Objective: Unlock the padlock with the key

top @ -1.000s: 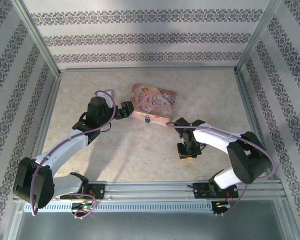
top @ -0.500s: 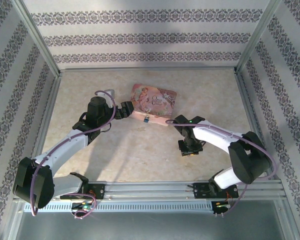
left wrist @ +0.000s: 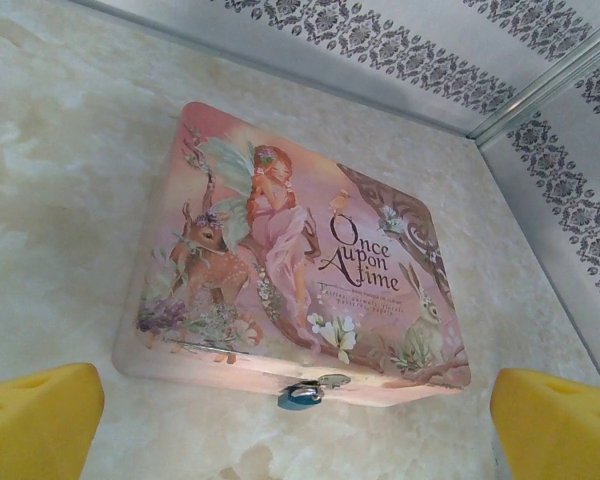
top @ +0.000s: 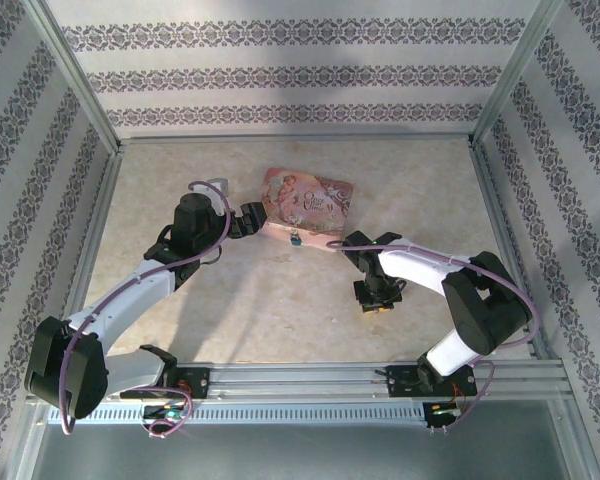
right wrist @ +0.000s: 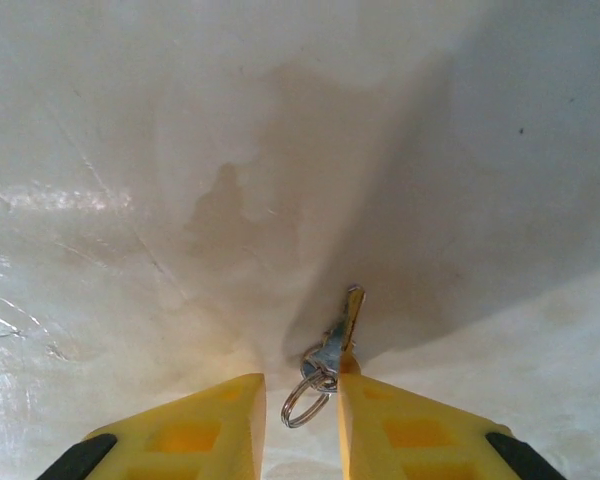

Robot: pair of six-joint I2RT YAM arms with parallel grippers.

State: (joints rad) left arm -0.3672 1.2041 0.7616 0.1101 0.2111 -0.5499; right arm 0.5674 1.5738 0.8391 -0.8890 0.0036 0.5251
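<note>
Padlock (left wrist: 302,395): small blue-teal and silver item, hanging at the middle of the near edge of the pink box (left wrist: 280,270). In the overhead view I log the padlock (top: 296,238) at that box's (top: 308,205) front rim, facing the arms. I see nothing in its keyway.

Key (right wrist: 346,322): silver, on a small split ring, lying at the tips of the right gripper (right wrist: 300,392). The ring sits in the narrow gap between the two yellow fingers (right wrist: 195,430). The blade points away from them over the pale table (right wrist: 130,150).

Right gripper, overhead (top: 373,303): pointed down at the table (top: 270,310), well apart from the box. Its fingers are drawn close about the ring, but I cannot tell whether they actually pinch the key.

Left gripper (left wrist: 296,440): fingers spread wide and holding nothing. It sits just in front of the box, with the padlock centred between its pads (left wrist: 35,425). Overhead, I place this gripper (top: 250,218) beside the box's left front corner.

Step in hand, by my judgement: securing the key, while the left arm waits at the lock.

Next move calls for a firm pinch on the key head with the blade left free. I would then carry it across to the padlock while the left fingers steady the lock body.
</note>
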